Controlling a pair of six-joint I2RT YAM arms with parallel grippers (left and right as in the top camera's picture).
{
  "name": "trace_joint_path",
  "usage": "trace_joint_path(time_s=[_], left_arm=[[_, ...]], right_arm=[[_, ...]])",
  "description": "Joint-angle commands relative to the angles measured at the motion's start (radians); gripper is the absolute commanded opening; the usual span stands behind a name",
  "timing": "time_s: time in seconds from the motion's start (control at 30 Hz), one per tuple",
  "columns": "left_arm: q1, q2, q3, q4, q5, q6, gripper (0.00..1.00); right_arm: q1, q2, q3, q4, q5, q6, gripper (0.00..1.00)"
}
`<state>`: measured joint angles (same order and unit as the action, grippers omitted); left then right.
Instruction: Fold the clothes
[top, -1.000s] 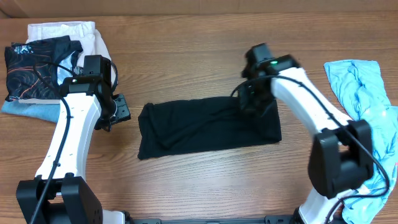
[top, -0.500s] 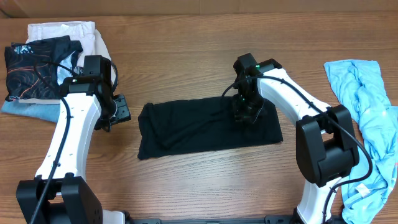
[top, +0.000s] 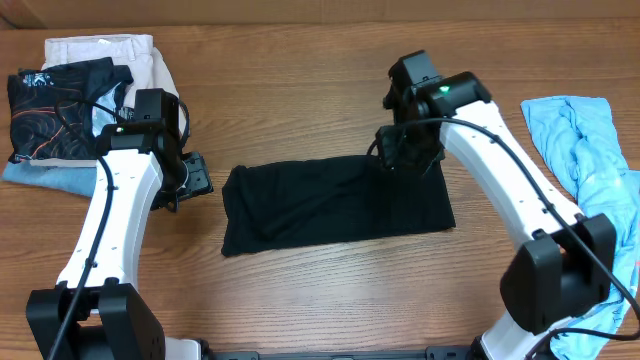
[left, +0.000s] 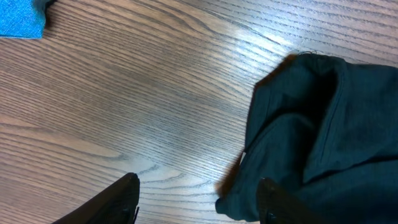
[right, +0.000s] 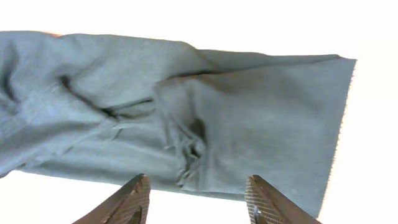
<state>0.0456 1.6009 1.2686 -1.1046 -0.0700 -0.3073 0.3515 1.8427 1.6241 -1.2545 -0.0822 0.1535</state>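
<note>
We judge the clothes (top: 335, 203) to be light, thin and limp. They will sag from any single pinch, slide easily on the wood and crease wherever they bunch. They lie on the counter (top: 300, 100) as a long dark band, already doubled over, running from just beside the left end effector (top: 190, 178) to directly beneath the right end effector (top: 405, 155).

We would take hold at the corners of the short ends and pinch all the layers together, so that an edge travels as one straight line. A mid-panel pinch would only raise a peak. There is a small puckered ridge below the right end effector (right: 198, 199), which we would smooth first or avoid.

The left arm reaches forward with its wrist angled down. Its fingers are spread and empty over bare wood, with the near corner of the clothes (left: 323, 124) just off to their right. The right arm arches over from the near right side, wrist pointing down at the clothes (right: 205, 118), its fingers parted with nothing between them. That view is washed out, but it is well above the fabric.
</note>
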Motion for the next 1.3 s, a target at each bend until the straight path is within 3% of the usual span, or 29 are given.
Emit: trace_joint_path(time_s=[0.0, 0.4, 0.57, 0.7, 1.13, 1.27], left_arm=[[0.0, -0.004, 0.007, -0.003, 0.02, 0.016, 0.64], [0.0, -0.004, 0.007, -0.009, 0.038, 0.016, 0.65], [0.0, -0.004, 0.007, -0.009, 0.038, 0.016, 0.65], [0.0, -0.004, 0.007, -0.01, 0.038, 0.016, 0.65], [0.0, -0.004, 0.007, -0.01, 0.061, 0.019, 0.7], [0.0, -0.004, 0.007, -0.002, 0.15, 0.095, 0.73]], right_arm=[[-0.027, 0.018, -0.021, 0.023, 0.058, 0.008, 0.52], [-0.018, 0.023, -0.271, 0.386, -0.08, 0.007, 0.45], [-0.008, 0.034, -0.383, 0.535, -0.214, 0.008, 0.45], [0.003, 0.054, -0.447, 0.629, -0.271, 0.008, 0.51], [0.004, 0.079, -0.411, 0.588, -0.278, 0.007, 0.61], [-0.001, 0.009, -0.328, 0.504, -0.278, 0.004, 0.65]])
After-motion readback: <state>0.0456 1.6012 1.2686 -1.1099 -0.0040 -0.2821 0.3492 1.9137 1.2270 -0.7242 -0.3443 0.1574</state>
